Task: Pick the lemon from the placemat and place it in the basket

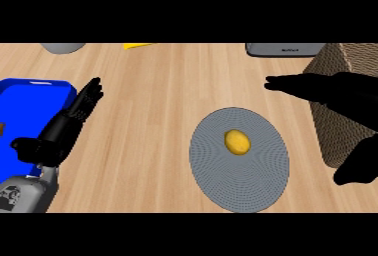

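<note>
A yellow lemon (237, 141) lies on a round grey placemat (240, 185) at the centre right of the counter. The woven tan basket (337, 130) stands at the right edge. My right hand (332, 92) hovers in front of the basket, above and to the right of the lemon, fingers stretched out to the left and holding nothing. My left hand (70, 125) rests open at the left, fingers straight and pointing up, far from the lemon.
A blue tray (29, 100) lies at the left edge under my left hand. A grey object (63, 47), a yellow item (136, 45) and a grey appliance (284, 49) line the far edge. Bare wood lies between tray and placemat.
</note>
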Available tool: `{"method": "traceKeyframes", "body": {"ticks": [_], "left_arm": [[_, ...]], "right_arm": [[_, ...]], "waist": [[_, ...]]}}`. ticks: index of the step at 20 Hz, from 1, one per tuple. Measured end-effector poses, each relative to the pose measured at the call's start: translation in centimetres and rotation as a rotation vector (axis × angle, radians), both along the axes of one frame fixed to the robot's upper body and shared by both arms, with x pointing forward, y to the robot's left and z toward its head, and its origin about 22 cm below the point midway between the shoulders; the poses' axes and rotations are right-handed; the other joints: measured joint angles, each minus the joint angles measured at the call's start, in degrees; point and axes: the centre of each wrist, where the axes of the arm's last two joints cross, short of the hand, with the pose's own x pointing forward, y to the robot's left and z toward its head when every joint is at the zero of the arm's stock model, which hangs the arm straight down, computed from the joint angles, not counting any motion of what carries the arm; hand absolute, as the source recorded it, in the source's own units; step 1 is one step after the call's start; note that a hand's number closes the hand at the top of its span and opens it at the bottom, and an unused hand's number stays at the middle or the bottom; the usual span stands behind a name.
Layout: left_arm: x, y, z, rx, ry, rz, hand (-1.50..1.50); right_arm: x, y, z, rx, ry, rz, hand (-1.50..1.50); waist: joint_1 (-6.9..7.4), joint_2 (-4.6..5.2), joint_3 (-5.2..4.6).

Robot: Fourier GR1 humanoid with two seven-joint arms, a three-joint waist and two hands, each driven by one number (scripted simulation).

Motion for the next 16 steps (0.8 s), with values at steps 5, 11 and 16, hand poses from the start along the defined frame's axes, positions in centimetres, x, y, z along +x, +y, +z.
{"method": "traceKeyframes", "body": {"ticks": [5,11,16], "left_arm": [[-0.2,-0.9,-0.4,0.002,-0.009,-0.003,0.0],[-0.3,-0.8,-0.3,0.003,-0.003,-0.007,0.0],[0.0,-0.2,-0.8,-0.004,-0.002,-0.008,0.0]], "right_arm": [[-0.5,-1.1,-1.8,0.013,0.0,-0.009,-1.5],[0.4,-0.8,-5.7,0.081,0.018,-0.038,-1.5],[1.5,-0.2,-9.5,0.124,0.024,-0.046,-1.5]], "waist": [[0.07,0.09,0.03],[0.33,0.16,0.05],[0.42,0.21,0.06]]}}
